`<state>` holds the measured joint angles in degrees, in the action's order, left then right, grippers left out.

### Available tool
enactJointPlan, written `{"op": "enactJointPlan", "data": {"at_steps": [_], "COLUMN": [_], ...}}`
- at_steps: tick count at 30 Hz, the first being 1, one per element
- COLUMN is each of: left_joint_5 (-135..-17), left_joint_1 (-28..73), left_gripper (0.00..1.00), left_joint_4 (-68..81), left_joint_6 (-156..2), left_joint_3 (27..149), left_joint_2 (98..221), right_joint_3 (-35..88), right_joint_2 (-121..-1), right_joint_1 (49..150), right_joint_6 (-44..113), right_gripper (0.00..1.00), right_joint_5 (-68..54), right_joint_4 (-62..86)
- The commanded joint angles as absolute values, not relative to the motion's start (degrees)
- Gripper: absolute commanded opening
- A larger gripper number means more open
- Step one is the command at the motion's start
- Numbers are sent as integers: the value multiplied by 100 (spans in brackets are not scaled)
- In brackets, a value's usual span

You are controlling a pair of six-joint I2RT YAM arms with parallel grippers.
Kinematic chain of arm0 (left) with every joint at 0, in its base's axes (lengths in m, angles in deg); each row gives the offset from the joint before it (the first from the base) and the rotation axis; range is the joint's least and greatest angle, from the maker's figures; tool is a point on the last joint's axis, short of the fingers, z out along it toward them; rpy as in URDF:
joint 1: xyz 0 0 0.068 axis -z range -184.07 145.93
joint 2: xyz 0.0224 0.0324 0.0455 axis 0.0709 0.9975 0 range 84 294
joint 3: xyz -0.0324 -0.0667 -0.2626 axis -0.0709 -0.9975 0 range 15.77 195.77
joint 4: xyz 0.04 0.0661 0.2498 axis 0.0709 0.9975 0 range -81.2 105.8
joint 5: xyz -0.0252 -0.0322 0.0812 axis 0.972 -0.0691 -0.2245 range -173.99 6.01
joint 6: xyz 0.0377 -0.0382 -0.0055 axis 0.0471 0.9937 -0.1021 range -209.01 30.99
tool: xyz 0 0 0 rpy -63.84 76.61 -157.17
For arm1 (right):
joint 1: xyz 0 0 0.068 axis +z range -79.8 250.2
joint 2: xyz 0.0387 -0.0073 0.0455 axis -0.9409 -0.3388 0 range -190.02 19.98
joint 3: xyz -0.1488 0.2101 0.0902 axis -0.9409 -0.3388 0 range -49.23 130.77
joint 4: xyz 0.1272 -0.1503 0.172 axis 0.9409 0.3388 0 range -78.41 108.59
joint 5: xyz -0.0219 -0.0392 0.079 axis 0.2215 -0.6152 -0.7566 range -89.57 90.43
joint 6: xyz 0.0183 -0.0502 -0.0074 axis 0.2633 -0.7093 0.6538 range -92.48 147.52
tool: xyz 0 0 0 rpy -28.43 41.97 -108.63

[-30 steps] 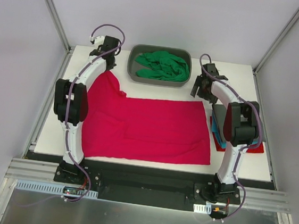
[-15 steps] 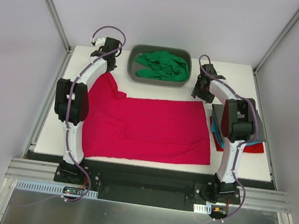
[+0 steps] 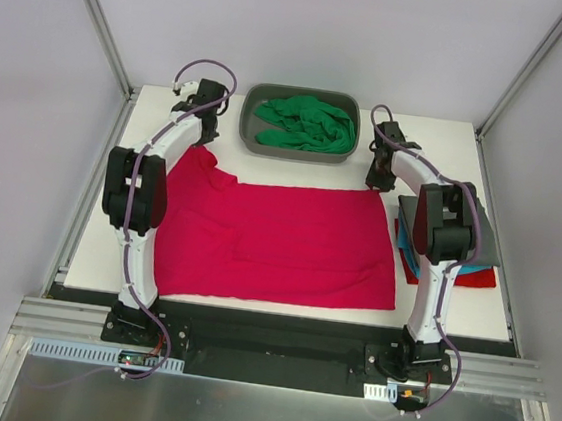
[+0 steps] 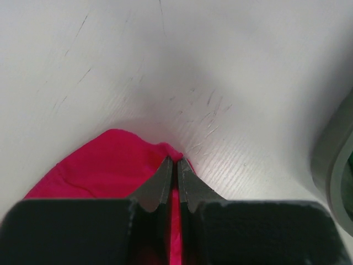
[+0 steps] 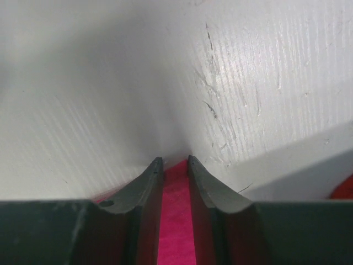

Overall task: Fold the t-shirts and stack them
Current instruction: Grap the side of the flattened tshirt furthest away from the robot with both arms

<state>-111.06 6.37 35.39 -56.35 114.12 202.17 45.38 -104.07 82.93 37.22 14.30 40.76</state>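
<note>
A crimson-pink t-shirt lies spread flat across the table's middle. My left gripper is at its far left corner, shut on the fabric; in the left wrist view the jaws pinch a ridge of the pink cloth. At the shirt's far right corner sits my right gripper. Its jaws stand a little apart, straddling the pink corner, which lies on the table between them. A bright green t-shirt is bunched in the grey tub.
The grey tub stands at the table's back centre, and its edge shows close by in the left wrist view. A folded stack, red under teal, lies at the right edge beneath my right arm.
My right gripper has dropped onto the shirt's far right corner and its jaws have narrowed around it. The left gripper has shifted slightly down and toward the table's front with its corner.
</note>
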Motion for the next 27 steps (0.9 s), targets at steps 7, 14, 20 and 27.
{"op": "enactJointPlan", "data": {"at_steps": [7, 14, 20, 27], "left_joint_5": [-11009, -10974, -10930, -10737], "left_joint_1": [648, 648, 648, 648], "left_gripper": [0, 0, 0, 0], "left_joint_4": [3587, 3578, 3587, 3622], "left_joint_6": [-5474, -5430, -5527, -5132], "left_joint_3": [11052, 10902, 10657, 9314], "left_joint_2": [19676, 19527, 19203, 17981], "right_joint_3": [4350, 4324, 4271, 3490], "right_joint_2": [-10254, -10201, -9920, -8989], "right_joint_1": [8312, 8329, 8478, 8847], "right_joint_6": [3631, 3526, 2885, 2489], "right_gripper": [24, 6, 1, 1], "right_joint_5": [1414, 1317, 1335, 1641], "right_joint_4": [4147, 4130, 3963, 3725]}}
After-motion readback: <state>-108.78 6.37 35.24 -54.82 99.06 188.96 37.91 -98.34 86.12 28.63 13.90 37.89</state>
